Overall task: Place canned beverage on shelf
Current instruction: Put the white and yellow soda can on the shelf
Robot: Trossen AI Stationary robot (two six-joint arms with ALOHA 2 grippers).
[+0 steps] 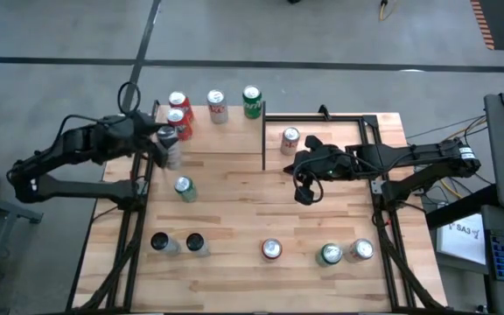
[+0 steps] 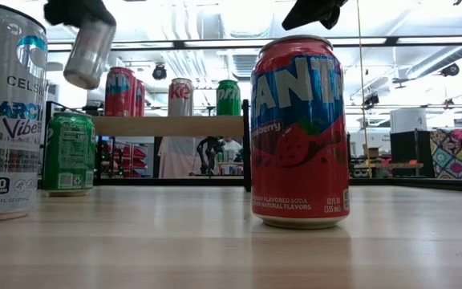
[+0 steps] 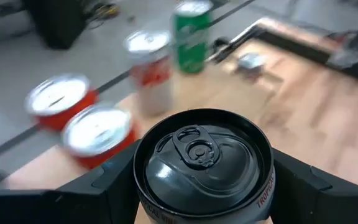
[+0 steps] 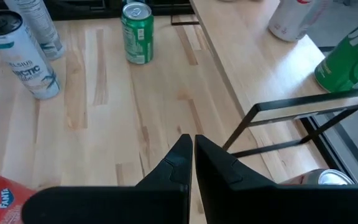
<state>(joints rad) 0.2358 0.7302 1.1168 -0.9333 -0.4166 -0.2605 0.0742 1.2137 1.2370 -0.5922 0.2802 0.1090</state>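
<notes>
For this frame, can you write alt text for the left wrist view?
The left gripper clamps a dark-topped can by its sides, seen from above. Beyond stand two red cans, a white can and a green can on the shelf.

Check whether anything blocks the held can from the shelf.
The left tool holds the dark can above the shelf's left end, where two red cans stand beside it. Free board lies further right.

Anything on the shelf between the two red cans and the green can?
Yes. In the high view one white can with red lettering stands on the shelf between the red cans and the green can; the low view agrees.
</notes>
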